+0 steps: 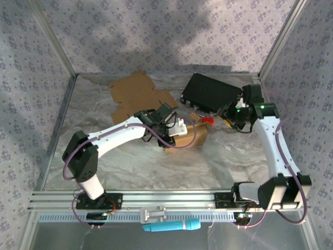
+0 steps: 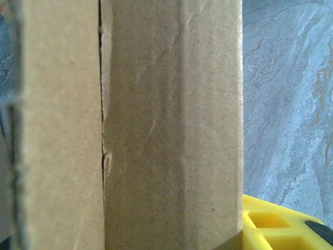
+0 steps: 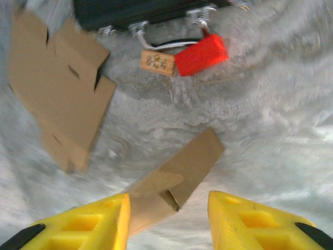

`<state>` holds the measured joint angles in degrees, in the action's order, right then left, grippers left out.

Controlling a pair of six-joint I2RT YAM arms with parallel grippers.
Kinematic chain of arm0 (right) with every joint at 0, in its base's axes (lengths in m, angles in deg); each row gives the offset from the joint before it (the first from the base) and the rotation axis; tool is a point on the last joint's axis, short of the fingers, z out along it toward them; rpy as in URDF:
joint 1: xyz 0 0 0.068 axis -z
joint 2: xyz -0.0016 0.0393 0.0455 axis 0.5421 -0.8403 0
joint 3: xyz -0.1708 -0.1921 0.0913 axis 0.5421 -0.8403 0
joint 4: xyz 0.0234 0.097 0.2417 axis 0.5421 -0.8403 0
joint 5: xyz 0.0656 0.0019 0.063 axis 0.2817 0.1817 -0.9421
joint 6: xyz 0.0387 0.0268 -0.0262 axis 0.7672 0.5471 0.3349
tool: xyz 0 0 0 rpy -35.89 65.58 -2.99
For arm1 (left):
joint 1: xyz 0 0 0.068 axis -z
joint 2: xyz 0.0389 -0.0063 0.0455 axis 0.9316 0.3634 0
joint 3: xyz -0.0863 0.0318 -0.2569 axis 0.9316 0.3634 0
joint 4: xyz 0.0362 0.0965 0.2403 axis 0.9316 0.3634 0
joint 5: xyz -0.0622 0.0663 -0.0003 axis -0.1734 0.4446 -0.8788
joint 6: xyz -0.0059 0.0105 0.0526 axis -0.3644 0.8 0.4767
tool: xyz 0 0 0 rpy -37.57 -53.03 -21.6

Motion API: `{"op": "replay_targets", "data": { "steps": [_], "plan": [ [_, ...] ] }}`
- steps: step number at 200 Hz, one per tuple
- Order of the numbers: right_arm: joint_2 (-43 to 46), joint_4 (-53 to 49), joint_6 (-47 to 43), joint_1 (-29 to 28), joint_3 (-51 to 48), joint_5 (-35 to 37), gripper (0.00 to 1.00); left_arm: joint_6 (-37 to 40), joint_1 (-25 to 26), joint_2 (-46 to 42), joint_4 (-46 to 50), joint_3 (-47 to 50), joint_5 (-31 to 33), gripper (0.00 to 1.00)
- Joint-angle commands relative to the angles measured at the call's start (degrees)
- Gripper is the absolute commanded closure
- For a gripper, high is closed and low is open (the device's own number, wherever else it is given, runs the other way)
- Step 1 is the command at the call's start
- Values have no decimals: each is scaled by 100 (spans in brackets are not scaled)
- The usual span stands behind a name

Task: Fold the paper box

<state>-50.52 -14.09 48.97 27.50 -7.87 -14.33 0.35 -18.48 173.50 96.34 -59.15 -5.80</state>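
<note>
1. Risk: the half-folded box [image 1: 188, 136] sits mid-surface and could slide or buckle if the left gripper [image 1: 174, 129] pushes its wall unsupported. The right gripper [image 3: 169, 202] is apart from it, fingers spread, holding nothing.
2. Left grip: cardboard lies against one yellow finger [image 2: 276, 226]. I cannot tell whether it is clamped.
3. Materials: thin brown cardboard, creased and raw-edged. A flat sheet [image 1: 138, 96] lies near the far edge. The marbled surface [image 1: 130, 161] looks slick.

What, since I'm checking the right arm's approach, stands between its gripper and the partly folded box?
Nothing visible: in the right wrist view the right gripper points, jaws open, at the box flap with only table between. The red tag and black case lie beyond the box.
</note>
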Motion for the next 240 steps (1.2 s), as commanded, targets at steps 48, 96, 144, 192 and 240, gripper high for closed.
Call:
{"op": "replay_targets", "data": {
  "steps": [48,96,144,192,240],
  "plan": [
    [-16,-358,-3167,-907,245,465,53,304,-213,-417,648,157,-434,57],
    [-463,-619,-3979,-1466,341,894,52,421,-317,-471,747,187,-527,58],
    [-766,-531,-4006,-1753,337,1108,53,503,-337,-455,786,191,-537,58],
    [-977,-436,-4072,-1788,482,1212,58,487,-348,-421,760,172,-519,58],
    [-1058,-465,-4028,-1857,477,1208,73,468,-348,-363,742,114,-497,58]
  ]
}}
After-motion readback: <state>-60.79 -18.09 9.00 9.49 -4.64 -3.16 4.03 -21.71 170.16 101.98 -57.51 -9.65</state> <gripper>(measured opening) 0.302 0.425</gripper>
